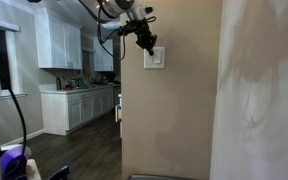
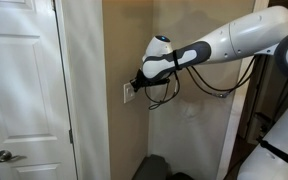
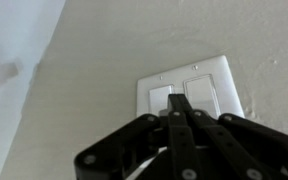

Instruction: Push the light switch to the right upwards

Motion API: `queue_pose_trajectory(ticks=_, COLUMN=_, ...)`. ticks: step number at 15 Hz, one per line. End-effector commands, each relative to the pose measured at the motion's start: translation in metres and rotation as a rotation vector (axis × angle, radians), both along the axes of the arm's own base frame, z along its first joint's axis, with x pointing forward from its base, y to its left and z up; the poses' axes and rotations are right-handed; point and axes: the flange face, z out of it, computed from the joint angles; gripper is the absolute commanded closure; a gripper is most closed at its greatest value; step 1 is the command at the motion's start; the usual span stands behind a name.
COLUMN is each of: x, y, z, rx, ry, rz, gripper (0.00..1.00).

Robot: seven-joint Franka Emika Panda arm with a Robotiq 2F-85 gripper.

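Note:
The light switch is a white wall plate [image 3: 189,92] with two rocker paddles side by side, mounted on a beige wall. It shows in both exterior views [image 1: 154,58] [image 2: 127,94]. My gripper [image 3: 177,101] is shut, its two black fingers pressed together. The fingertips rest at the plate, between the two paddles, over the lower inner edge of the left paddle. In an exterior view the gripper [image 1: 146,43] sits at the plate's upper left corner. In an exterior view the gripper [image 2: 136,86] touches the plate from the right.
A white door [image 2: 22,90] with a knob stands beside the switch wall. White kitchen cabinets [image 1: 79,108] lie beyond the wall corner. The arm [image 2: 224,45] and its cables [image 2: 169,92] hang close to the wall.

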Motion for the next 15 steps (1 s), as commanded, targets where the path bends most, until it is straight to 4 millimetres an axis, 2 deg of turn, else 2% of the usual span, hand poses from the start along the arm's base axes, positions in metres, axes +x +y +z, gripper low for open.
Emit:
queue_pose_trajectory(ticks=1, x=0.000, y=0.014, z=0.004, rx=0.012, ry=-0.014, rz=0.044, gripper=1.00)
queue_pose_trajectory(ticks=6, x=0.002, y=0.022, z=0.003, rx=0.008, ry=-0.009, rz=0.054, gripper=1.00)
queue_pose_trajectory(ticks=15, x=0.024, y=0.032, z=0.001, rx=-0.006, ry=0.002, rz=0.058, gripper=1.00)
